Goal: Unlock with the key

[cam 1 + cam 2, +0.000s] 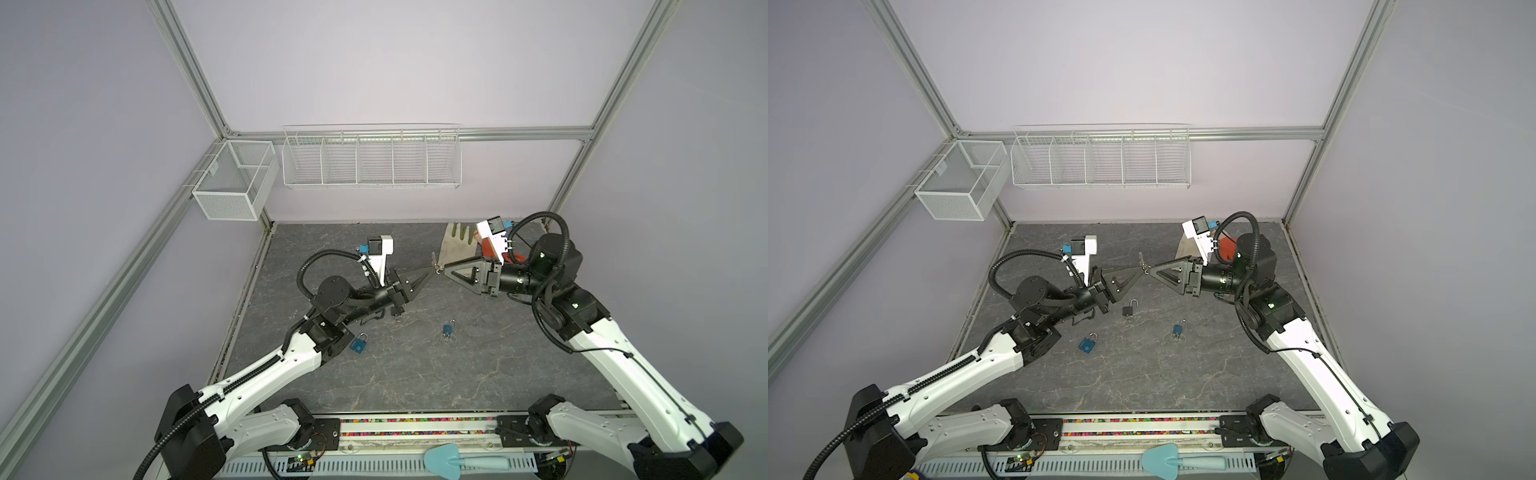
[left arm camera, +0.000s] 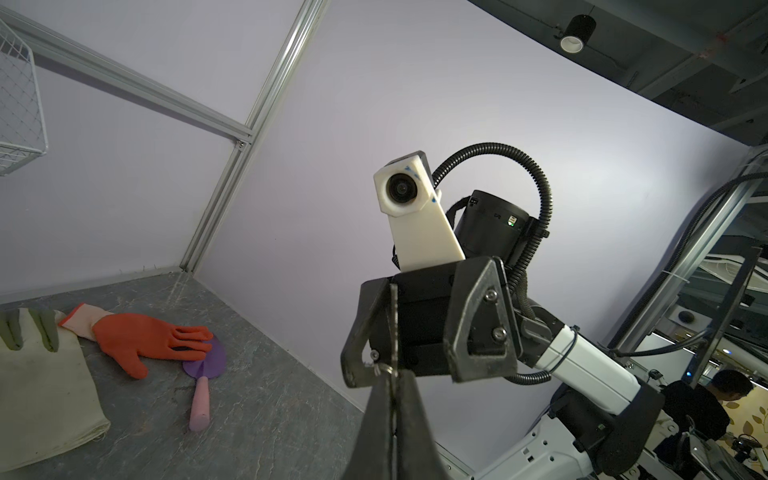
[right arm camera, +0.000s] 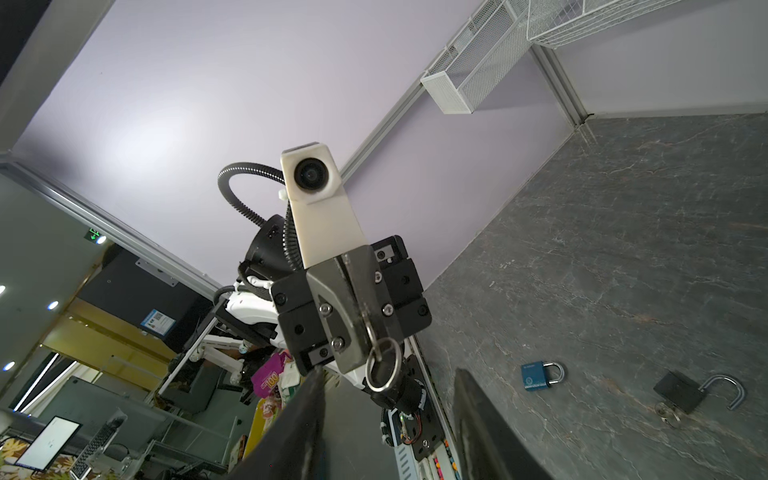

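Closest to the lens: pale blue trowel (image 1: 465,459), flat on the front rail (image 1: 415,428), well in front of the black padlock (image 1: 1128,309) and out of play. Aloft above and behind the black padlock: the key (image 1: 1141,258), pinched at its ring (image 3: 384,365) end in the left end effector (image 1: 1143,271), which is fully closed. Long axis roughly upright, rising from the pinch, crosswise to the fingers of both arms. Thin and edge-on in the left wrist view, so blade and bow hard to separate. Nose to nose with it, the right end effector (image 1: 1153,272): about half spread, holding nothing, fingers (image 2: 478,324) to either side of the key's line, tips just beside the ring. Contact impossible to confirm. Black padlock itself on the bench (image 1: 1183,374), shackle swung open, key bunch (image 3: 667,409) at its base, so probably done with. Toward the left arm and the front from it, a blue padlock (image 1: 1088,344), shackle down, no key seen in it. Likely the target, and nearer the left arm. Toward the right arm from it, a small blue padlock (image 1: 1178,330), shackle too small to read. Looks like a handover or re-grip before any carry down. Plenty of bare bench in front of the black padlock. Orange glove (image 2: 141,340) and purple trowel (image 2: 203,361) well behind it on the right arm's side.
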